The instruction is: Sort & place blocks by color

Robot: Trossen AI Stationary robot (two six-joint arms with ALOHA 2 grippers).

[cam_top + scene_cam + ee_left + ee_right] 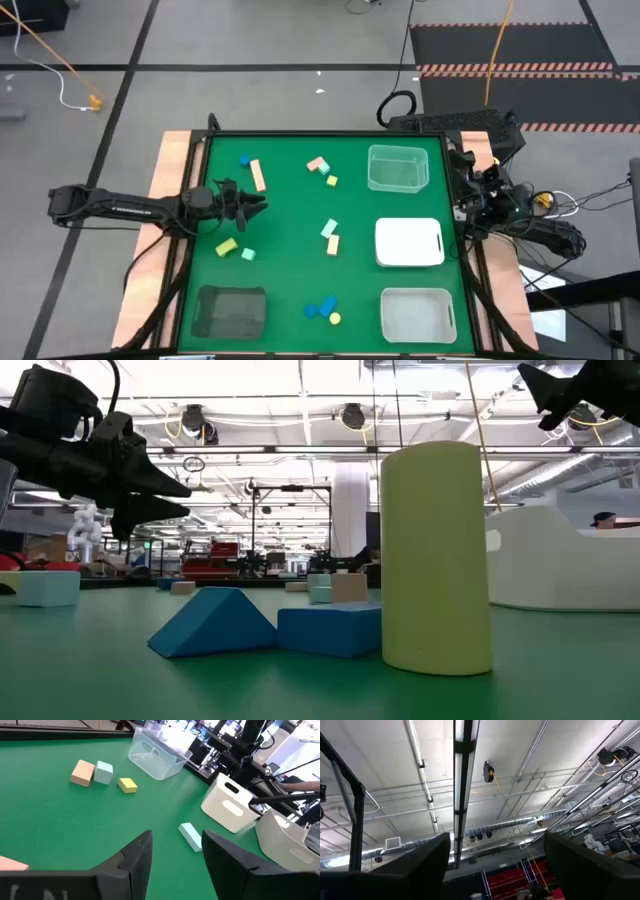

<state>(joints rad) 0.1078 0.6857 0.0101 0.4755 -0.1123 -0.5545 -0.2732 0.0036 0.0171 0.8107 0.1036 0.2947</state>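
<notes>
Green felt (290, 260) carries your blocks (327, 236), scattered from the far-left pink bar (258, 176) to the near blue pieces (320, 308); your left gripper (250, 205) hovers left of centre, fingers apart, empty; your right gripper (492, 865), parked off the right edge, points ceilingward, fingers apart.

Blocks (330, 235) lie scattered mid-table, three trays (409, 243) along the right, one tray (229, 311) front-left.
</notes>
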